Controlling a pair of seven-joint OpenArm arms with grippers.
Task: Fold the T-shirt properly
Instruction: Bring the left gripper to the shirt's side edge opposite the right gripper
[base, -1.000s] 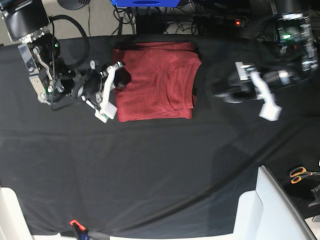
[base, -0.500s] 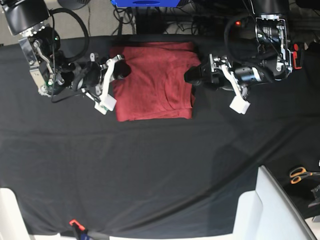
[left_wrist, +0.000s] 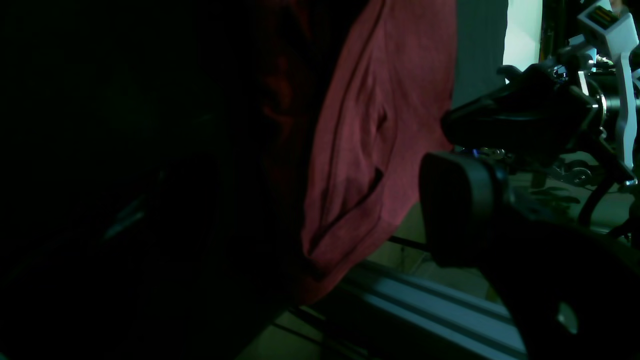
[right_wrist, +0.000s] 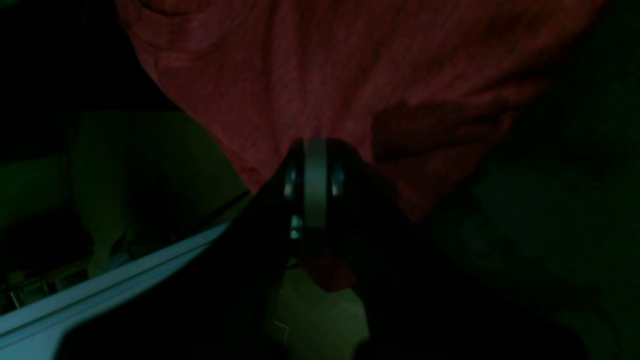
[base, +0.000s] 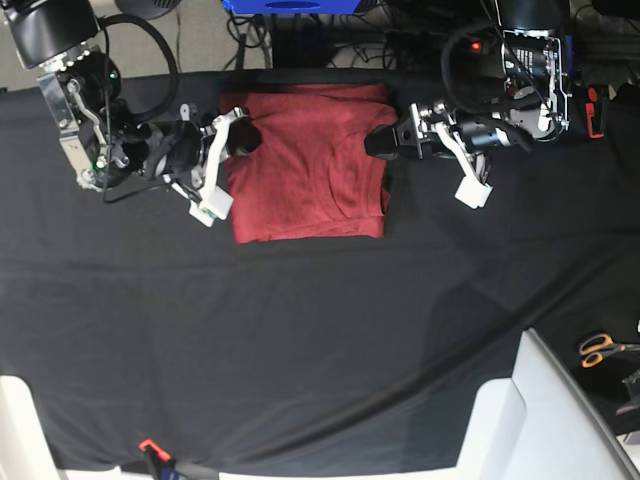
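The brick-red T-shirt (base: 310, 165) lies folded into a rectangle on the black cloth at the back of the table. My right gripper (base: 243, 140) is at the shirt's upper left edge. In the right wrist view its jaws (right_wrist: 310, 170) are pressed together with red fabric (right_wrist: 320, 75) around them, pinching the edge. My left gripper (base: 383, 141) is at the shirt's upper right edge with its jaws wide open. In the left wrist view one dark finger (left_wrist: 462, 200) stands beside the red fabric (left_wrist: 380, 125), with nothing gripped.
The black table cloth (base: 300, 330) covers the whole surface. Orange-handled scissors (base: 600, 348) lie at the right edge. A white chair-like shape (base: 525, 420) stands at the front right. A small orange clamp (base: 150, 447) sits at the front left.
My left arm has swung in from the far right to the shirt's right edge, jaws still open. My right gripper stayed shut at the left edge.
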